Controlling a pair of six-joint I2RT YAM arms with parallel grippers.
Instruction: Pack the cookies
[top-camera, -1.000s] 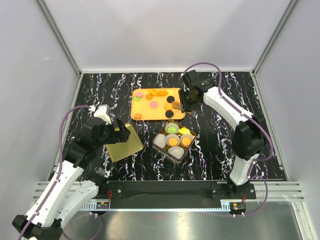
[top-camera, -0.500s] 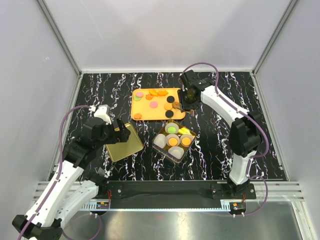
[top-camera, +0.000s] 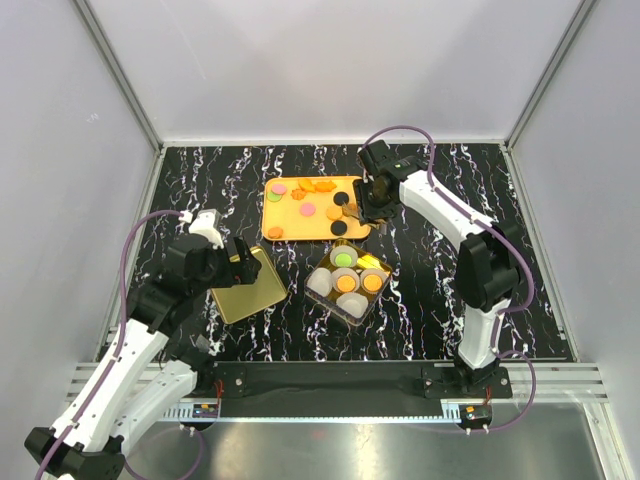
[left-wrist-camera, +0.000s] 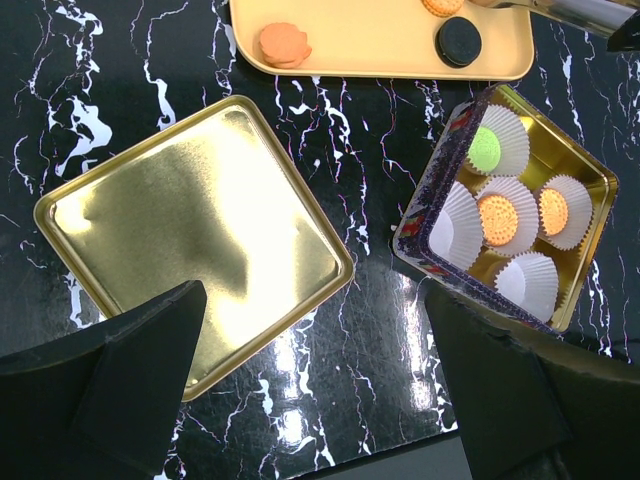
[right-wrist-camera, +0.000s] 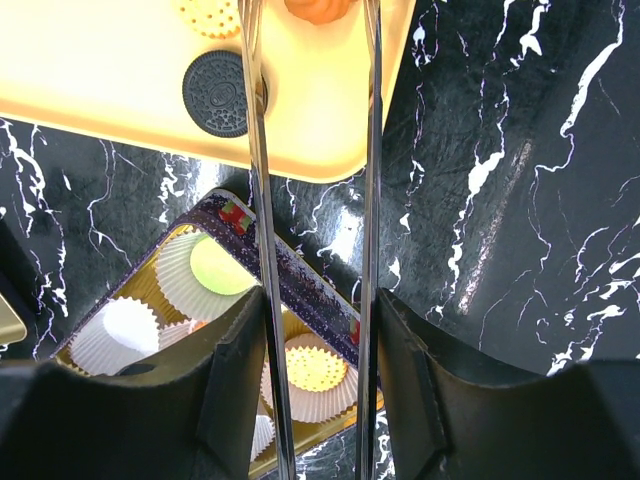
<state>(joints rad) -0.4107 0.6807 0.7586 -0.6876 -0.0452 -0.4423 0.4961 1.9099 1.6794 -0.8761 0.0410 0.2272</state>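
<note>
Several cookies lie on the orange tray (top-camera: 300, 222): a pink one (top-camera: 308, 209), black ones (top-camera: 339, 228) and orange ones (top-camera: 275, 232). My right gripper (top-camera: 378, 195) is shut on metal tongs (right-wrist-camera: 255, 200). The tong tips flank an orange cookie (right-wrist-camera: 318, 8) at the tray's near right corner, beside a black cookie (right-wrist-camera: 215, 93). The open tin (left-wrist-camera: 420, 240) holds paper cups. One cup has a green cookie (left-wrist-camera: 485, 148), two have orange ones (left-wrist-camera: 498, 218), and two cups (left-wrist-camera: 527, 282) are bare. My left gripper (left-wrist-camera: 315, 300) hangs open above the lid.
A gold square lid (left-wrist-camera: 190, 250) lies flat left of the tin, under my left gripper (top-camera: 235, 265). The tray sits behind the tin (top-camera: 349, 280) on the black marbled table (top-camera: 430, 300). White enclosure walls with metal posts ring the table.
My right gripper has edged slightly left over the tray's right end with the tongs. The left arm has not moved.
</note>
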